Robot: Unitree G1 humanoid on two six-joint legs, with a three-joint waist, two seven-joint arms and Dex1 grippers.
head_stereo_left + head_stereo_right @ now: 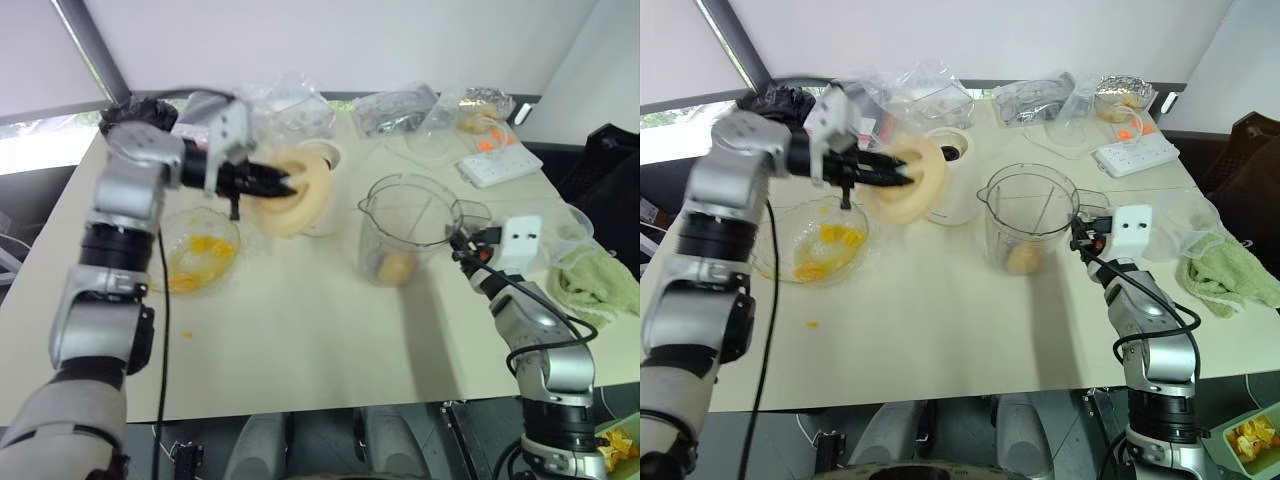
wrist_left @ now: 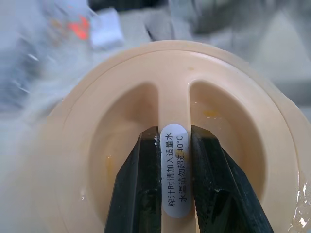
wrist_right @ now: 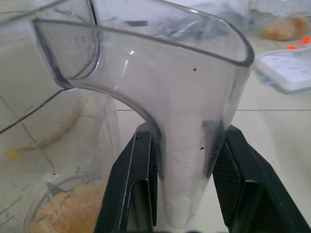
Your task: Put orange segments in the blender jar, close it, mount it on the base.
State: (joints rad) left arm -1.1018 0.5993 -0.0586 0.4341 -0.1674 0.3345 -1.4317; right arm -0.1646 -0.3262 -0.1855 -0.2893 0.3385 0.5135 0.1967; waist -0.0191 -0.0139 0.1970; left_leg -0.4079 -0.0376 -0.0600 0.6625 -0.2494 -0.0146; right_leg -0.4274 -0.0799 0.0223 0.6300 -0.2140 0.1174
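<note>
While the cream lid [image 2: 170, 121] is held aloft by its ridge in the left gripper's [image 1: 275, 184] clamped jaws, the blender jar's [image 1: 408, 228] handle is clamped by the right gripper [image 3: 182, 194]. One base [image 1: 325, 200], one bowl [image 1: 198, 250] and one power strip [image 1: 498, 166] are seen on the counter [image 1: 300, 330].

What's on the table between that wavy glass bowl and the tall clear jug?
Nothing but bare tabletop separates the bowl from the blender jar, as the left eye view shows. The lid hangs above, further back.
</note>
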